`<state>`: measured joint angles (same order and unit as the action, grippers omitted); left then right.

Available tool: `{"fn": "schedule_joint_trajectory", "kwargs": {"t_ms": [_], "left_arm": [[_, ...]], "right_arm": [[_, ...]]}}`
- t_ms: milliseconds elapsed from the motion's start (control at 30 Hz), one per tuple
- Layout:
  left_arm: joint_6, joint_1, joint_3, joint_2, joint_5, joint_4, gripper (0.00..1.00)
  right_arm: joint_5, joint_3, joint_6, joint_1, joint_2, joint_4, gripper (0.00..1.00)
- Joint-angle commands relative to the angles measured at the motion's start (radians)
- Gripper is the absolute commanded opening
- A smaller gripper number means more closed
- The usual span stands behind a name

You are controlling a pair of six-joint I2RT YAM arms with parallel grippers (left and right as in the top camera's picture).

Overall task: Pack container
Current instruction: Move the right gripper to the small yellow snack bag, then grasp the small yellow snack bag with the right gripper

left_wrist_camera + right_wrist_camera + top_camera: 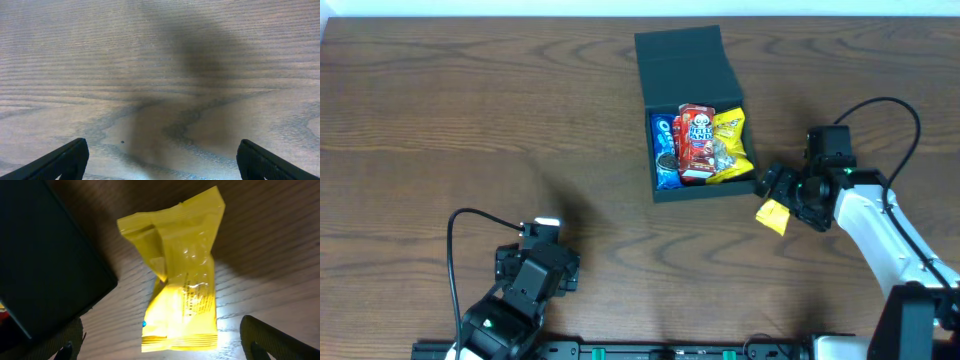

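The dark teal container (698, 66) stands open at the upper middle of the table, lid flap folded back. Inside lie a blue packet (665, 150), a red packet (696, 143) and a yellow packet (731, 147). Another yellow packet (772, 216) (180, 297) lies flat on the table just right of the container's near corner (45, 275). My right gripper (782, 190) (160, 345) hovers over it, open, fingers on either side and not touching. My left gripper (538, 262) (162, 162) is open over bare wood at the front left.
The left arm's black cable (455, 250) loops over the front left of the wooden table (470, 120). The right arm's cable (885, 105) arcs at the right edge.
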<state>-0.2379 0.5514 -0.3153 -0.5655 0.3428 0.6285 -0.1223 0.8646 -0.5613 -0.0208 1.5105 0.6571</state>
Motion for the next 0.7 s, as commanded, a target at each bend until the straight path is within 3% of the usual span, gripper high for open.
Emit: {"fn": "schedule_joint_trajectory", "kwargs": {"t_ms": [0, 300, 667], "left_arm": [[0.006, -0.003, -0.001, 0.005, 0.004, 0.003, 0.95], [0.006, -0.003, -0.001, 0.005, 0.004, 0.003, 0.95], [0.006, -0.003, -0.001, 0.005, 0.004, 0.003, 0.95]], "right_arm": [[-0.047, 0.008, 0.052, 0.001, 0.001, -0.011, 0.99], [-0.027, 0.008, 0.087, 0.001, 0.008, -0.011, 0.99], [0.045, 0.006, 0.087, 0.011, 0.145, -0.052, 0.99]]}}
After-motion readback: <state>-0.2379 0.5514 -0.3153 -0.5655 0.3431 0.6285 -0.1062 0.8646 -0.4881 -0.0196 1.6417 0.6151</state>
